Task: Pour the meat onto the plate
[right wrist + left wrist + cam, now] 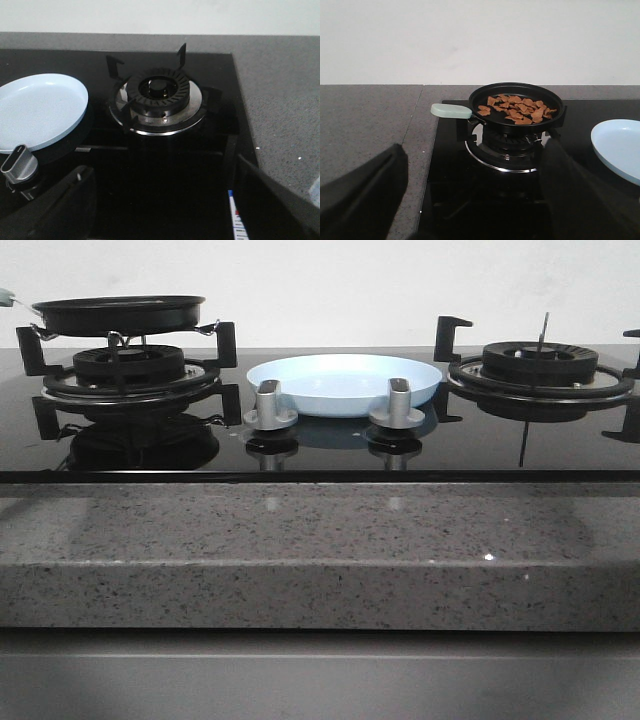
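Observation:
The meat [517,109], a heap of thin orange-brown pieces, lies in a black frying pan [517,111] with a pale green handle [451,111]. The pan [120,314] stands on the left burner. The pale blue plate [345,383] lies empty on the hob between the burners, behind two knobs; it also shows in the left wrist view [619,148] and the right wrist view [40,111]. My left gripper [475,192] is open and empty, some way short of the pan. My right gripper [160,200] is open and empty, near the right burner. Neither gripper shows in the front view.
Two grey knobs [270,405] [398,404] stand in front of the plate. The right burner [540,370] has an empty black grate. A speckled grey stone counter [300,560] surrounds the black glass hob. A white wall stands behind.

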Robot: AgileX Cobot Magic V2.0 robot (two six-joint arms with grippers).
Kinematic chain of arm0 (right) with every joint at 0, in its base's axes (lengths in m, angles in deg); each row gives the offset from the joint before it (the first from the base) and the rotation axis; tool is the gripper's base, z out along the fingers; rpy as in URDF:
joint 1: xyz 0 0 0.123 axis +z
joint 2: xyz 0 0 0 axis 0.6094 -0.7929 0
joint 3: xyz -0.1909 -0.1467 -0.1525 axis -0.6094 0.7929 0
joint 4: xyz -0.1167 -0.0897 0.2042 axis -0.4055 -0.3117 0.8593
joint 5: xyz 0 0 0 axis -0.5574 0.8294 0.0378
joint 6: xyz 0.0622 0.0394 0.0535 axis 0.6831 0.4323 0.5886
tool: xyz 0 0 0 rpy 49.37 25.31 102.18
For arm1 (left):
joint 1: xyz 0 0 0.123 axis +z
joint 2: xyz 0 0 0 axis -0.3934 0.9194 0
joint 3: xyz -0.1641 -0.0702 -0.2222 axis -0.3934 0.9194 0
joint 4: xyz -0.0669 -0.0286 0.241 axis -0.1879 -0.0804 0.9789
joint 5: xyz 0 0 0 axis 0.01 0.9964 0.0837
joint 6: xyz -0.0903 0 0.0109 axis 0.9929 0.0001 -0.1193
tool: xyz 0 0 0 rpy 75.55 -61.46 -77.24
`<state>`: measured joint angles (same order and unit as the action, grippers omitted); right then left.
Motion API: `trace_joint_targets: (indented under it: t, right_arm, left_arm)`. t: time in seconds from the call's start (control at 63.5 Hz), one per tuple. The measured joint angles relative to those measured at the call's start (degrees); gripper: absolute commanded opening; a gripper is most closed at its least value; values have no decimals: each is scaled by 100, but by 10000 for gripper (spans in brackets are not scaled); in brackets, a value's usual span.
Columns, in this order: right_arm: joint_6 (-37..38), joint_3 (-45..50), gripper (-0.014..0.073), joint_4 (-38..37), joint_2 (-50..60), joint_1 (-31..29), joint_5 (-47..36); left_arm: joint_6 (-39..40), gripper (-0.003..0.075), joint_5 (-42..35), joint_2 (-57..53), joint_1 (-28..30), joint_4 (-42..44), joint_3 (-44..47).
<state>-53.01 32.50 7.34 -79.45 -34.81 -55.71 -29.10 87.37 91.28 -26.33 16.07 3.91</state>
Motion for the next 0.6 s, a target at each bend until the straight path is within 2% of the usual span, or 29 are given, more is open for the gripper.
trace_joint_targets:
  t: [0.252,0.425,0.599]
  right_arm:
    - [0,-1134,580,375,-1536,0,645]
    - [0,-2330,580,585,-2843,38,1358]
    - [0,-3644,580,608,-4225,377,2157]
  left_arm:
    - [0,489,10,0,0,0,0]
    - [0,489,10,0,0,0,0]
    - [0,489,10,0,0,0,0]
